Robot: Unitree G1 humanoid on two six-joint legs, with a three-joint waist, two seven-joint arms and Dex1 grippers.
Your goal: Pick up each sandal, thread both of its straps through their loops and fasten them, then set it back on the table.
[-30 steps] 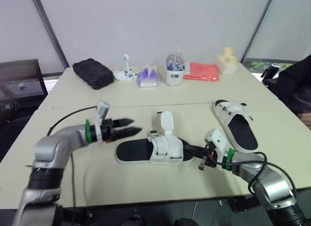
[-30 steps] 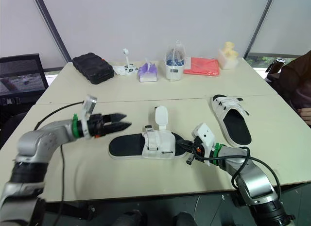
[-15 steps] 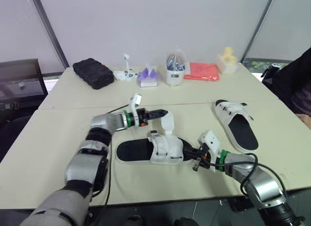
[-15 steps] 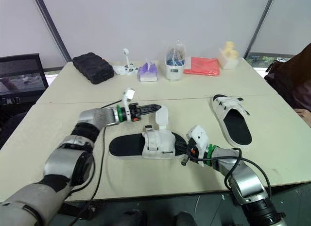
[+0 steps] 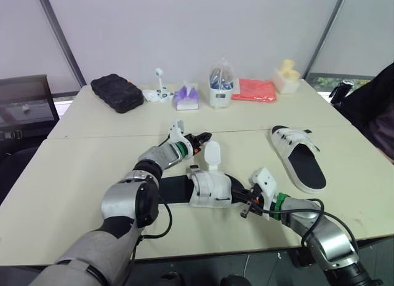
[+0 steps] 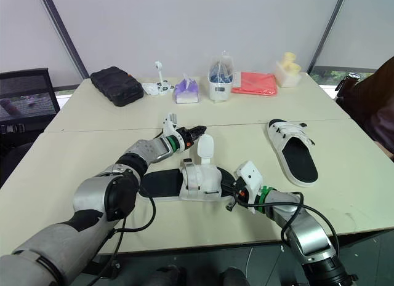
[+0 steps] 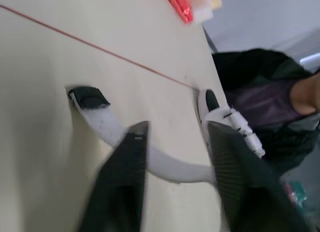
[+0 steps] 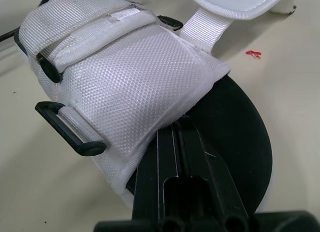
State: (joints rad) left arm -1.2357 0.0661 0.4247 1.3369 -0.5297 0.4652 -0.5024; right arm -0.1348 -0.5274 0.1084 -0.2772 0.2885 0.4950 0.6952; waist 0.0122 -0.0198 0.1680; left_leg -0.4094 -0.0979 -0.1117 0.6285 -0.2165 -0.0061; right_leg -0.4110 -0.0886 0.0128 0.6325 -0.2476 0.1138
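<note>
White mesh sandal (image 5: 206, 189) lies at near centre: your left gripper (image 5: 204, 138), fingers apart, hovers beside its raised strap (image 5: 212, 155); your right gripper (image 8: 179, 127), fingers together, rests on its black footbed (image 8: 242, 142).

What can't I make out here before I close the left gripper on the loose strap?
- Whether the left gripper touches the loose strap: blurred in the left wrist view, too small in the eye views.
- The tip of the right gripper: hidden under the white upper of the near sandal, right wrist view.
- Whether the far sandal has its straps fastened: too small, eye views.
- Heel of the near sandal: behind the left arm, eye views.
</note>
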